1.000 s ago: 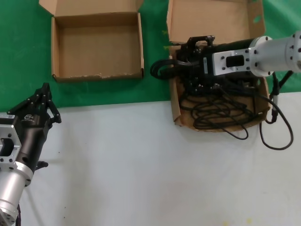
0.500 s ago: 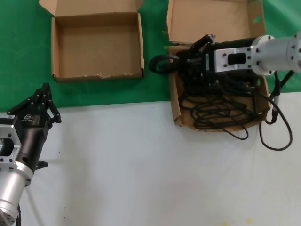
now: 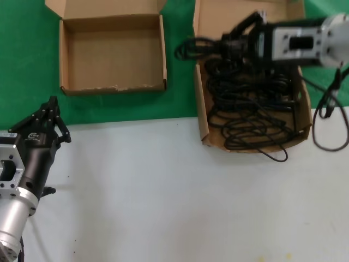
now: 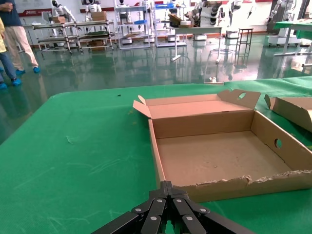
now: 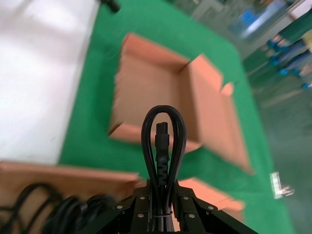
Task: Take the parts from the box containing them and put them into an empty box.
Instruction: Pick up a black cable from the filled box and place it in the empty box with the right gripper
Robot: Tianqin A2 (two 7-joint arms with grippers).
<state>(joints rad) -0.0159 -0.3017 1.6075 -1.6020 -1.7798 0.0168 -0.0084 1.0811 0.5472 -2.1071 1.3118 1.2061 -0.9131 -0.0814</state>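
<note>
Two boxes sit on the green cloth along the top of the head view. Lower left of frame: left pincer (image 3: 53, 109), fingers drawn together to a point, parked with its tips over the green cloth just past the white surface (image 3: 163, 191); open white room runs from it to the right edge. Upper left: the empty box (image 3: 112, 86), flap folded back, ragged front rim facing the left pincer with a strip of bare green between them. In the left wrist view the same rim (image 4: 253, 181) lies just past the closed fingertips (image 4: 168, 202), with bare green to one side and a hall with shelving behind.

A green gap separates the two boxes. Upper right: the box containing them (image 3: 203, 117), its front end overhanging onto white, tangled parts (image 3: 248, 117) inside. Right pincer (image 3: 226, 43) is over this box's rear, clamped on a cord loop (image 3: 188, 49) that juts past the box's left wall over the gap. Right wrist view: clamped loop and plug (image 5: 162, 141) stand between the fingers, empty box beyond.
</note>
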